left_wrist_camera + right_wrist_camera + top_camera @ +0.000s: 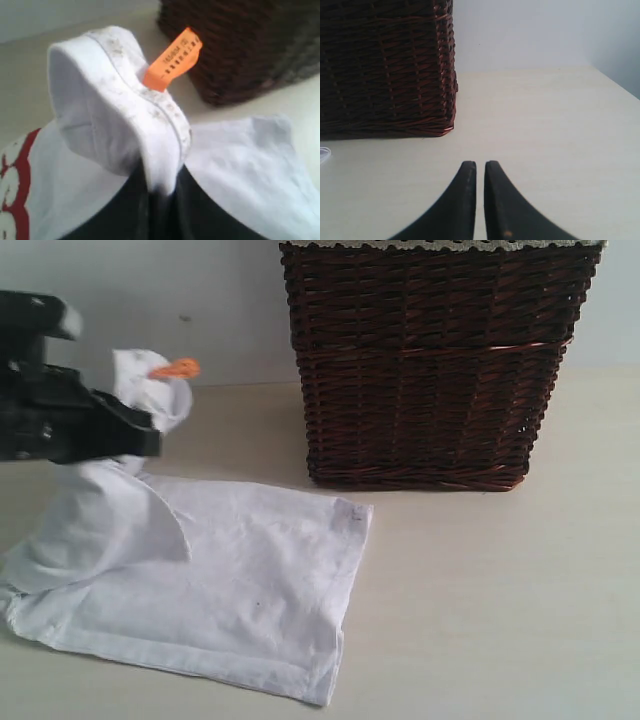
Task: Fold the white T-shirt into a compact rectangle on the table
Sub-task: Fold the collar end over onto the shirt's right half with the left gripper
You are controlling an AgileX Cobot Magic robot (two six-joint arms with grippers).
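Currently the left end effector (148,436) is clamped on the collar of the white T-shirt (250,580), holding it raised at the left of the exterior frame with the orange neck tag (178,368) sticking up. The rest of the shirt lies on the tabletop (500,620) at lower left. The right end effector (480,172), fingers together and empty, is above bare tabletop near the wicker basket (430,360).

The white T-shirt (250,590) is thin, matt cloth, softly creased, and its neck band (165,110) is ribbed and flecked with lint. The orange neck tag (172,57) looks smooth and stiff. The basket (430,360) is rough dark wicker with a slight gloss. The table (500,610) is smooth and matt. The right gripper (480,170) looks like smooth black plastic.
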